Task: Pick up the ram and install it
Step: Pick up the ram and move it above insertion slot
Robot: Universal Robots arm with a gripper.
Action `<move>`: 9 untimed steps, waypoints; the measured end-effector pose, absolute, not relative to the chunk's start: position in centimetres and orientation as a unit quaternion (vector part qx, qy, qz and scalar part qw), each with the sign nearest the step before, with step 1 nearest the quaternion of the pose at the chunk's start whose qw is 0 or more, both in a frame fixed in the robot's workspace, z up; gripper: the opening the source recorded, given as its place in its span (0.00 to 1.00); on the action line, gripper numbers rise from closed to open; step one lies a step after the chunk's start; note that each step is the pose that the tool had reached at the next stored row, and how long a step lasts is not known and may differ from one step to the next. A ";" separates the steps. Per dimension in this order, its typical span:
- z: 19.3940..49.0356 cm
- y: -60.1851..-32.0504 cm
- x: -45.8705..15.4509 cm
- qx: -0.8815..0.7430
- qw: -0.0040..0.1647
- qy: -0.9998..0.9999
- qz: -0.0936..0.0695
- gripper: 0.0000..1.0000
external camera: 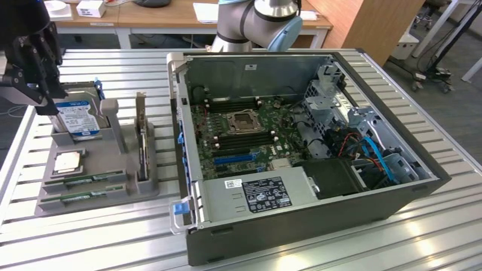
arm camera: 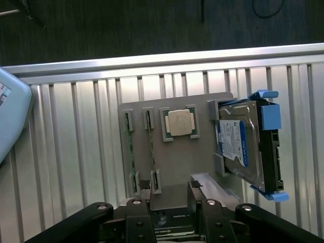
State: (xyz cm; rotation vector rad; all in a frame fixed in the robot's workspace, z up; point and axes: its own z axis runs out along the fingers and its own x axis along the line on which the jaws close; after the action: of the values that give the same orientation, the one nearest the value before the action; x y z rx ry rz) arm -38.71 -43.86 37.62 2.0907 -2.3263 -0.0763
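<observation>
Two ram sticks [external camera: 84, 182] stand on edge, side by side, in their slots along the near edge of a grey holder [external camera: 105, 195] at the exterior view's left, on a slatted metal table [external camera: 376, 243]. Neither is gripped. On the same holder a square CPU [external camera: 68, 162] sits just behind the ram sticks, a blue-labelled hard drive [external camera: 78, 118] stands on edge at the far end, and a dark card [external camera: 141, 141] stands upright along the side nearest the case [external camera: 286, 221].

The gripper [external camera: 39, 96] hangs over the holder's far end, on the exterior view's left of the hard drive and well apart from the ram sticks. In the wrist view the gripper [arm camera: 169, 200] looks down on the holder [arm camera: 177, 162]: its two fingers [arm camera: 195, 195] stand apart, with bare holder showing between them and nothing held. From there the ram sticks [arm camera: 151, 152] run as two thin green strips, parallel, with the CPU [arm camera: 179, 122] beside them and the hard drive [arm camera: 240, 142] in its blue-trimmed bracket beyond that.

The case lies open on its side at the exterior view's right, well apart from the gripper. Its motherboard [external camera: 263, 149] faces up, with a socket [external camera: 242, 120] in the middle and long dark memory slots [external camera: 229, 104] on either side of it. A grey power supply [external camera: 256, 195] fills the near corner; the arm's base [external camera: 256, 20] rises behind the case.
</observation>
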 end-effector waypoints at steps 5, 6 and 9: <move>37.0 -43.9 -38.7 0.668 0.006 -0.744 -0.024 0.42; 36.9 -43.9 -38.7 0.668 0.006 -0.744 -0.024 0.42; 36.6 -43.9 -38.7 0.668 0.007 -0.744 -0.024 0.42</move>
State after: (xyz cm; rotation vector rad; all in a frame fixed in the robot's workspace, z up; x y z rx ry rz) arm -38.71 -43.86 36.61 2.0906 -2.3262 -0.0764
